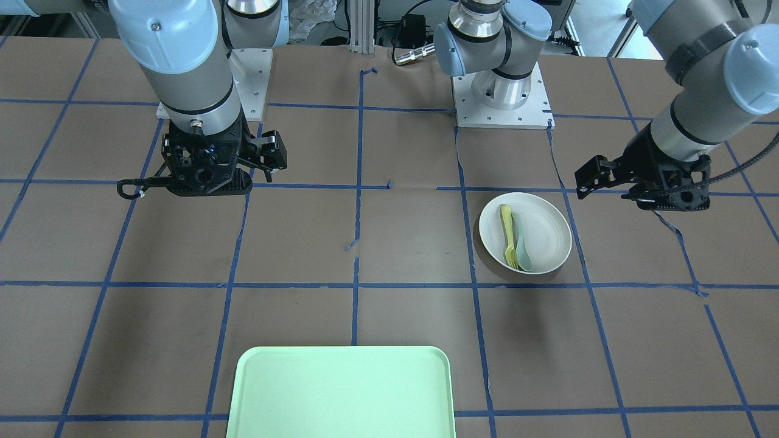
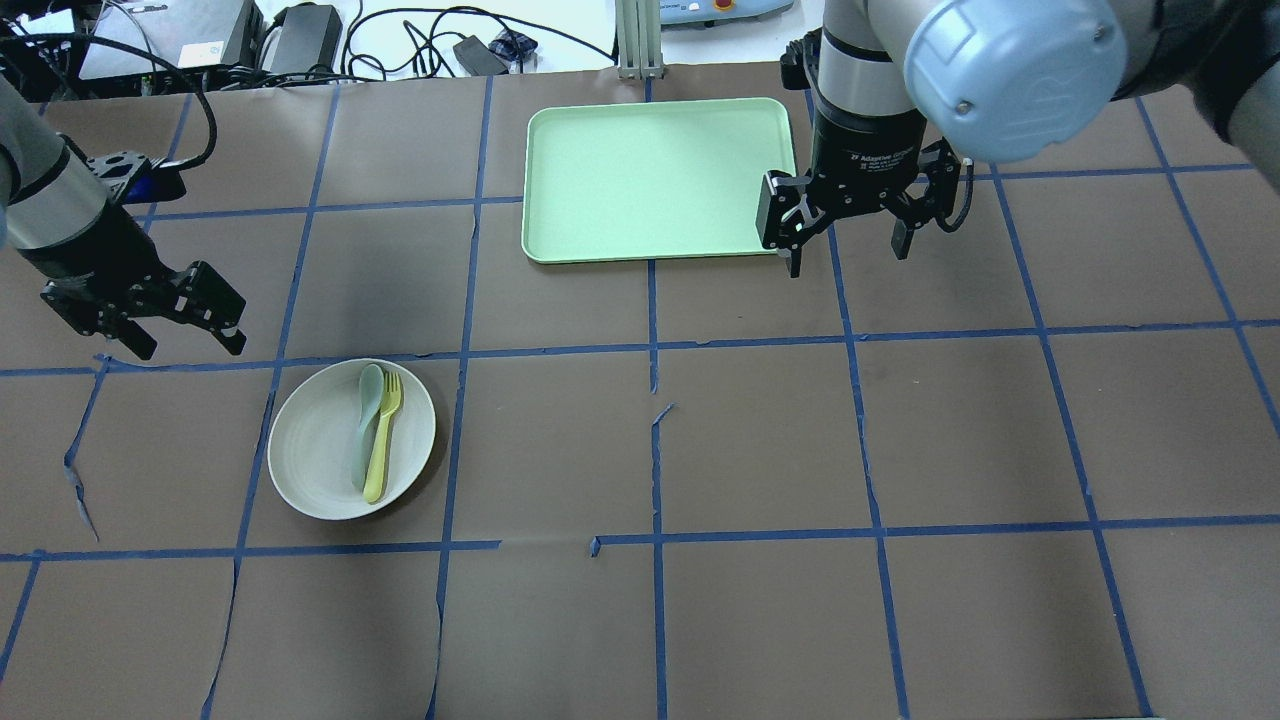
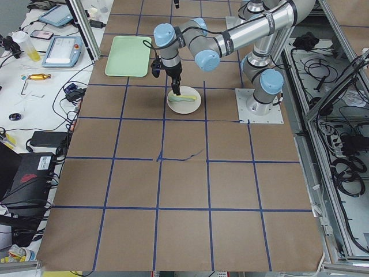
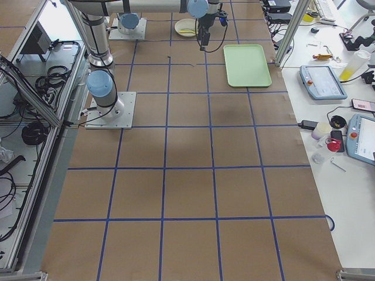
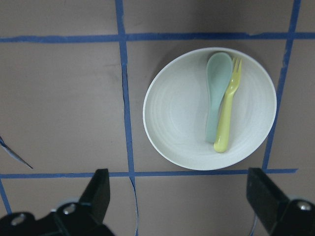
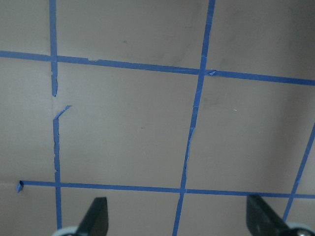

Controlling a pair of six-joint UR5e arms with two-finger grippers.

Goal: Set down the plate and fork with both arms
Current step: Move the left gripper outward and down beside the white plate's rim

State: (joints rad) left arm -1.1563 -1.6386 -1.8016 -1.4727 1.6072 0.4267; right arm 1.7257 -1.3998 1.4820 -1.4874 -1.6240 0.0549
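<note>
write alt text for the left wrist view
A white plate on a brown, blue-taped table holds a yellow fork and a pale green spoon side by side. The left gripper shows at the bottom edge, jaws open and empty.

"2F Adaptive" on right hand (image 2: 847, 255), partly blurred

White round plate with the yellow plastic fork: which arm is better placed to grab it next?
Left. The left gripper, open, hangs beside the white round plate; the right gripper, open, hangs by the mint-green rectangular tray, far off.
</note>
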